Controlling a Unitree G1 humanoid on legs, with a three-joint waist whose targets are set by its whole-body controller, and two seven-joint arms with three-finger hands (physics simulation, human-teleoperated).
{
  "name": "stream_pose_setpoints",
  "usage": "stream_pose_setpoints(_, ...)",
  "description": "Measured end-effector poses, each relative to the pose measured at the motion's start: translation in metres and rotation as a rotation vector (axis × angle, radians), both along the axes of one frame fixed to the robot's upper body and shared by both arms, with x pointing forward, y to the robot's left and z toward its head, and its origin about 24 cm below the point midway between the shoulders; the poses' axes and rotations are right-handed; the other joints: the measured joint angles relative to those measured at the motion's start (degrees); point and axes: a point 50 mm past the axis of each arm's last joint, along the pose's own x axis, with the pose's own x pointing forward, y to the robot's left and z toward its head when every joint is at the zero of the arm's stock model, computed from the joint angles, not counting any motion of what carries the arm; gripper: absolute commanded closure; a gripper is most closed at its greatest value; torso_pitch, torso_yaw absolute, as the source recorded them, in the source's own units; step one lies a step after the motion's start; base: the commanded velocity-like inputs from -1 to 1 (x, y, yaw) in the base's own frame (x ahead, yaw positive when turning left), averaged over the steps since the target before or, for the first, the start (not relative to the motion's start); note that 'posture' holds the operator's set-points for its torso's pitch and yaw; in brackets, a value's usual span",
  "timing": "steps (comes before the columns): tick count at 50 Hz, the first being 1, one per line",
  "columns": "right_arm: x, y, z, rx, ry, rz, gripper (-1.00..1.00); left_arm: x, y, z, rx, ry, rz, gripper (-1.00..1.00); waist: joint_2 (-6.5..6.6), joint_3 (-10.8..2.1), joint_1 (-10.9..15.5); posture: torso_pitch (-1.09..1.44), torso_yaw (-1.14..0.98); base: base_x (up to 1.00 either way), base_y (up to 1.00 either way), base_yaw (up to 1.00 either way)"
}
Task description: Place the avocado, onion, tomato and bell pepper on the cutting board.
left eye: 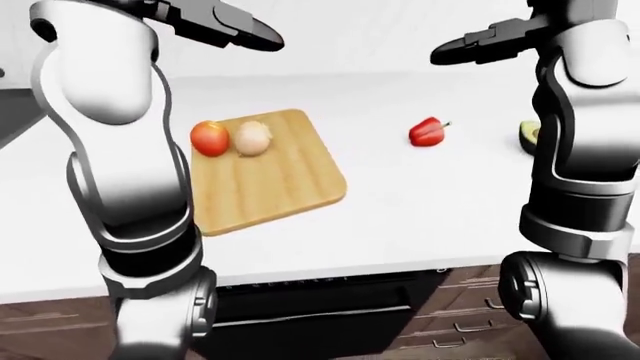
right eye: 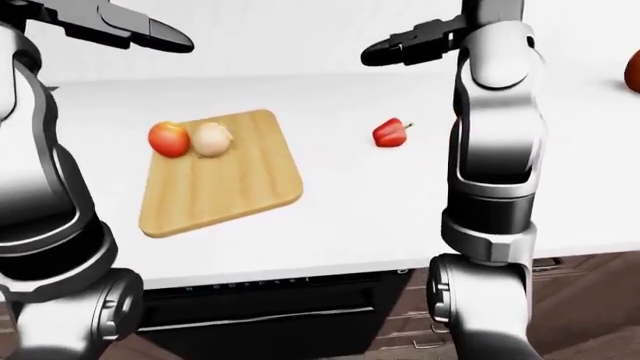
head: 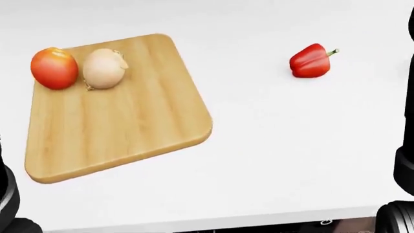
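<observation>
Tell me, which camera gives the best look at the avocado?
The left-eye view. It alone shows the avocado, a green half at the right edge, partly hidden behind the right arm. The head view stops short of it, and in the right-eye view the arm seems to cover that spot.

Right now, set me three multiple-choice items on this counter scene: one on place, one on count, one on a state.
1. Where does the red bell pepper lie?
A. on the wooden cutting board
B. on the white counter, right of the board
C. in a hand

2. How many items rest on the board?
A. one
B. two
C. four

3. How are the robot's hands?
A. both raised, holding nothing
B. left gripping the pepper
C. right pressing the board

Key: 1 B, it sits apart on bare counter; 2 B, only the red tomato and pale onion; 3 A, left hand and right hand hang empty above.
</observation>
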Motion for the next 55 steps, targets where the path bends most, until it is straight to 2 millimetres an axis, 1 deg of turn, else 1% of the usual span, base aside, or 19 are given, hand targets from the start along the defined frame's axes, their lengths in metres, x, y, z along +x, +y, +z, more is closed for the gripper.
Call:
stream_pose_setpoints(3, -0.001, 0.001, 0.002, -0.001, -0.008, 0.005, -1.00, -0.003, 0.001, 0.002, -0.001, -0.019, 0.004, -1.00, 1.47, -0.20, 0.15, 0.00, 0.00, 0.00, -0.32, 0.00)
stream_pose_setpoints(5, -0.002, 0.001, 0.003, 0.001, -0.014, 0.006, -1.00, -0.003, 0.002, 0.002, 0.000, -0.022, 0.007, -1.00, 3.11, -0.80, 0.13, 0.00, 0.00, 0.00, -0.32, 0.00)
stream_pose_setpoints(6, -0.001, 0.004, 0.002, 0.001, -0.015, 0.013, -1.00, -0.002, 0.004, 0.000, -0.001, -0.018, 0.015, -1.00, 2.49, -0.72, 0.60, 0.00, 0.00, 0.00, -0.33, 0.00)
stream_pose_setpoints(10, 0.004, 0.009, -0.006, -0.007, 0.020, 0.037, -1.00, 0.002, 0.008, -0.004, -0.015, 0.007, 0.030, -1.00, 2.83, -1.49, -0.09, 0.00, 0.00, 0.00, -0.32, 0.00)
stream_pose_setpoints(14, -0.001, 0.006, 0.002, -0.001, -0.010, 0.028, -1.00, -0.002, 0.007, -0.001, -0.007, -0.013, 0.025, -1.00, 0.39, -1.11, -0.31, 0.00, 0.00, 0.00, -0.33, 0.00)
stream_pose_setpoints(18, -0.004, 0.006, 0.010, -0.004, -0.042, 0.026, -1.00, -0.002, 0.007, 0.001, -0.009, -0.016, 0.025, -1.00, -3.60, -1.72, -0.19, 0.00, 0.00, 0.00, -0.33, 0.00)
stream_pose_setpoints(19, -0.004, 0.003, 0.009, -0.002, -0.045, 0.017, -1.00, -0.001, 0.004, -0.001, -0.005, -0.010, 0.014, -1.00, -2.89, -1.46, -0.59, 0.00, 0.00, 0.00, -0.33, 0.00)
stream_pose_setpoints(22, -0.003, -0.004, 0.003, 0.016, -0.020, -0.012, -1.00, 0.000, -0.004, -0.003, 0.027, 0.001, -0.015, -1.00, -2.26, -0.60, -0.98, 0.00, 0.00, 0.00, -0.33, 0.00)
stream_pose_setpoints(27, -0.002, 0.000, 0.005, 0.008, -0.016, 0.001, -1.00, -0.003, -0.001, 0.002, 0.020, -0.019, -0.007, -1.00, 0.70, -0.09, -0.09, 0.00, 0.00, 0.00, -0.35, 0.00)
stream_pose_setpoints(31, -0.003, 0.002, 0.008, 0.004, -0.031, 0.012, -1.00, -0.005, 0.001, 0.003, 0.020, -0.031, 0.001, -1.00, 3.05, -0.67, -0.14, 0.00, 0.00, 0.00, -0.36, 0.00)
stream_pose_setpoints(32, -0.003, 0.004, 0.006, 0.003, -0.028, 0.019, -1.00, -0.005, 0.003, 0.001, 0.018, -0.028, 0.008, -1.00, 2.23, -0.59, 0.13, 0.00, 0.00, 0.00, -0.35, 0.00)
stream_pose_setpoints(34, 0.000, 0.008, 0.001, -0.004, -0.007, 0.033, -1.00, -0.002, 0.007, -0.004, 0.006, -0.004, 0.021, -1.00, 2.31, -0.58, 0.13, 0.00, 0.00, 0.00, -0.36, 0.00)
stream_pose_setpoints(36, 0.002, 0.009, -0.002, -0.004, 0.009, 0.039, -1.00, 0.001, 0.008, -0.006, -0.001, 0.014, 0.028, -1.00, 2.37, -1.20, -0.15, 0.00, 0.00, 0.00, -0.36, 0.00)
stream_pose_setpoints(38, 0.001, 0.008, 0.000, -0.001, 0.002, 0.036, -1.00, 0.001, 0.008, -0.005, 0.001, 0.011, 0.024, -1.00, 1.62, -1.43, -0.36, 0.00, 0.00, 0.00, -0.36, 0.00)
stream_pose_setpoints(41, -0.002, 0.007, 0.004, -0.003, -0.024, 0.032, -1.00, -0.003, 0.007, -0.005, 0.010, -0.009, 0.023, -1.00, -0.59, -1.03, -0.11, 0.00, 0.00, 0.00, -0.36, 0.00)
stream_pose_setpoints(43, -0.004, 0.007, 0.007, -0.005, -0.035, 0.031, -1.00, -0.002, 0.007, -0.005, 0.014, -0.010, 0.023, -1.00, -3.11, -1.35, -0.04, 0.00, 0.00, 0.00, -0.36, 0.00)
stream_pose_setpoints(44, -0.005, 0.005, 0.008, -0.005, -0.040, 0.025, -1.00, -0.002, 0.005, -0.005, 0.014, -0.010, 0.015, -1.00, -3.56, -1.64, -0.44, 0.00, 0.00, 0.00, -0.36, 0.00)
stream_pose_setpoints(46, -0.005, -0.001, 0.005, 0.006, -0.034, 0.004, -1.00, -0.001, -0.002, -0.008, 0.031, 0.004, -0.009, -1.00, -2.78, -0.81, -1.15, 0.00, 0.00, 0.00, -0.36, 0.00)
stream_pose_setpoints(55, -0.002, 0.002, 0.005, 0.002, -0.018, 0.011, -1.00, -0.004, 0.000, -0.002, 0.035, -0.018, -0.003, -1.00, 1.42, -0.35, -0.04, 0.00, 0.00, 0.00, -0.36, 0.00)
